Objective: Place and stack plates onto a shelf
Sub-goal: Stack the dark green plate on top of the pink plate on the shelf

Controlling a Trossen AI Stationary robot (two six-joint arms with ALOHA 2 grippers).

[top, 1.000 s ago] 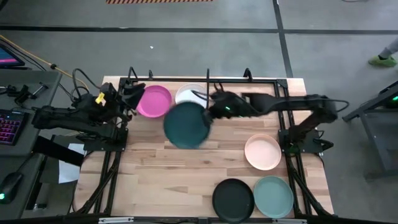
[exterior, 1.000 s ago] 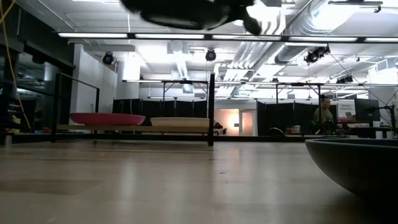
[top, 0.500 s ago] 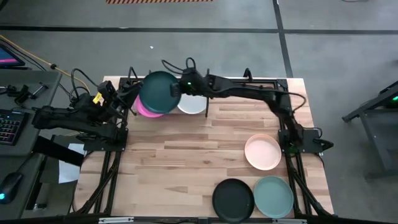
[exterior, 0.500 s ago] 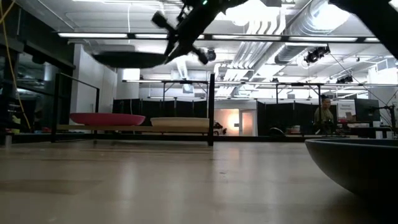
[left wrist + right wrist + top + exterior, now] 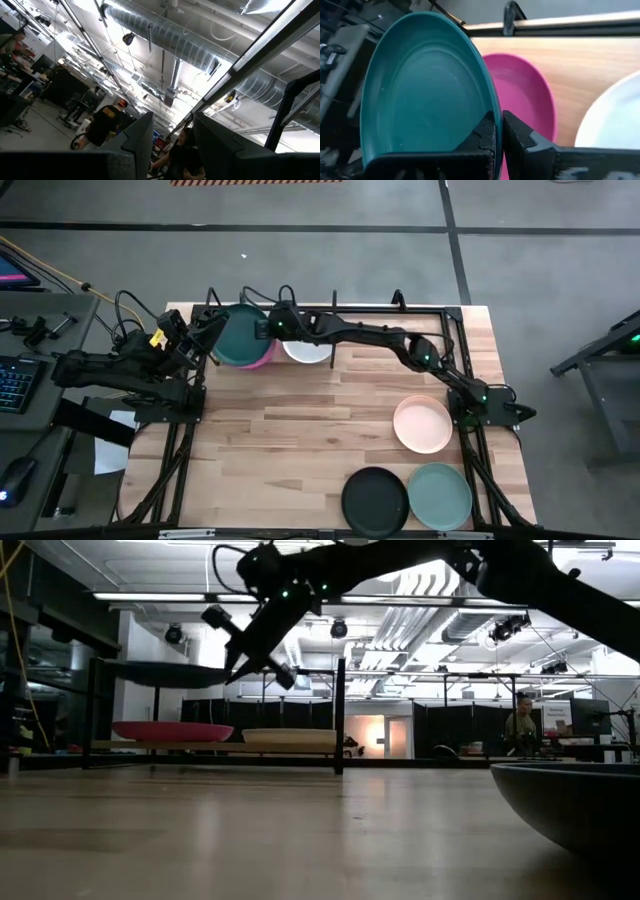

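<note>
My right gripper reaches to the table's far left and is shut on the dark teal plate, which hovers level over the magenta plate. The magenta plate and the white plate lie side by side in the black rod shelf, both on the left side of the divider bar. The peach plate, black plate and grey-green plate sit flat on the table. My left gripper waits open at the far left edge. My right gripper pinches the teal plate's rim on the side toward the table's right, one finger on the upper face and one under it. It comes slanting down from the right. The plate is lifted clear and level above the magenta plate.
The shelf's upright posts stand along the far edge. My left arm lies close beside the shelf's left end. A dark plate's rim fills the low view's near right. Bare wood spans the table's middle and near left.
My right gripper has carried the teal plate from over the table's middle toward the far left, past the white plate, until it is over the magenta one. Meanwhile it has come down toward the shelf. The plate has stayed level in the hold.
</note>
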